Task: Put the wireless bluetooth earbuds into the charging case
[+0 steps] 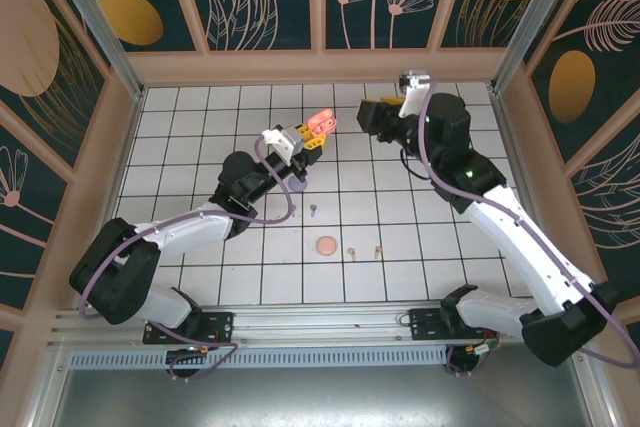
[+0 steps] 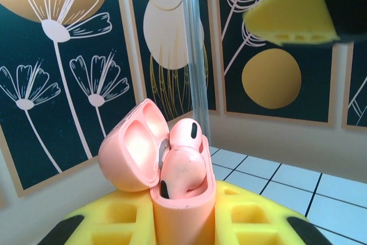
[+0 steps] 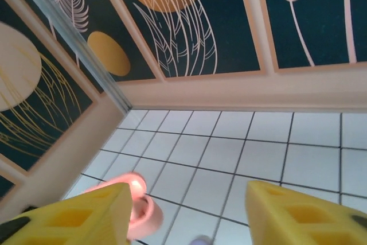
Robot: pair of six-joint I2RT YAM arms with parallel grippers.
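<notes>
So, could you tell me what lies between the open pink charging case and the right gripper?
In the top view, the stretch between the open pink plastic charging case and the right gripper is bare white tile.

The charging case (image 1: 321, 125) sits between the left gripper's (image 1: 308, 139) jaws, with two earbuds (image 2: 182, 162) inside it. The right gripper (image 1: 372, 115) lies apart at its three o'clock. On the table (image 1: 190, 127), at the case's six o'clock, lie a loose earbud (image 1: 313, 211) and a round object (image 1: 326, 245), with two more buds (image 1: 351, 251) at that object's three o'clock.

Bright even light, soft shadows, right tool (image 3: 189, 216) slightly blurred close-up
</notes>
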